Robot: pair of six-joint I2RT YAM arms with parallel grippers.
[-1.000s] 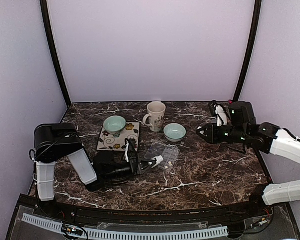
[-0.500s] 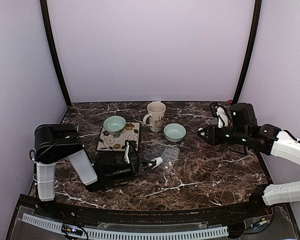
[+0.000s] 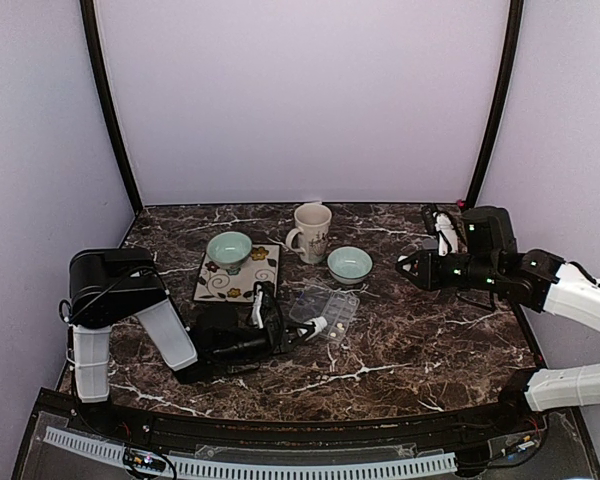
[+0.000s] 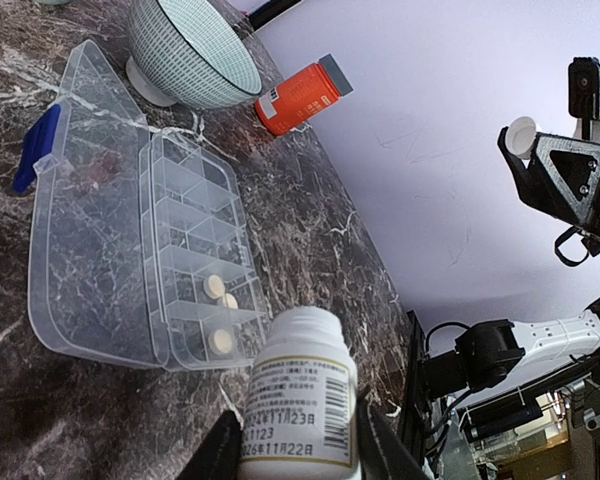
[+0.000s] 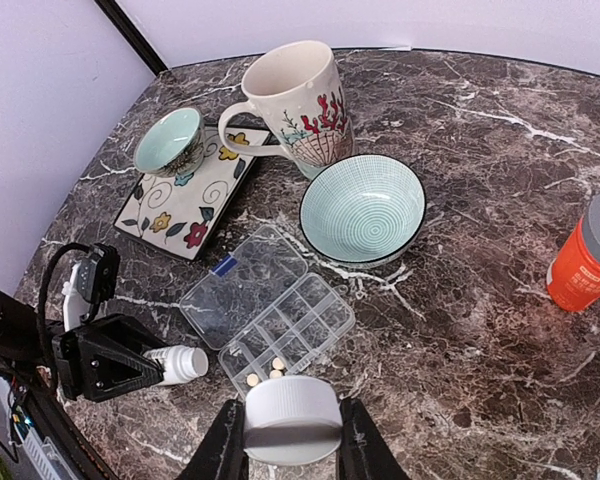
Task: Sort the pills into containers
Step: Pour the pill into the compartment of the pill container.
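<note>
**Top view.** The clear pill box [image 3: 332, 308] lies open on the marble table [image 3: 420, 340], in front of the mug [image 3: 312, 231] and a pale green bowl [image 3: 349, 264]. The left gripper [image 3: 298, 330] sits low at the box's near left corner, clamped on a white bottle [image 3: 317, 323]. I cannot tell whether the bottle's tip touches the box. The right gripper [image 3: 404, 266] hangs raised, well apart to the right of the box. Its jaws are too small to read here.

**Left wrist.** The left gripper [image 4: 298, 425] presses its fingers [image 4: 223, 455] against both sides of the white bottle [image 4: 302, 370]. The bottle's neck end points at the pill box [image 4: 90, 230] and sits just beside its nearest end. Three pills [image 4: 214, 287] lie in the compartments [image 4: 185, 200] closest to the bottle. The lid [image 4: 75, 250] lies flat beside the compartments. Past the box's far end stand the bowl [image 4: 195, 60] and an orange bottle [image 4: 300, 95]. The right gripper [image 4: 513, 150] is up in the air far beyond the box, with a white cap [image 4: 521, 132] at its tip.

**Right wrist.** The right gripper [image 5: 292, 440] is closed on the white cap [image 5: 292, 415], held high above the table, well to the right of the pill box [image 5: 242, 285]. The pills [image 5: 278, 365] rest in the compartments [image 5: 300, 325] at one end of the box, well away from the cap. The left gripper [image 5: 130, 372] and its white bottle [image 5: 183, 362] lie just beside that end of the box.
</note>
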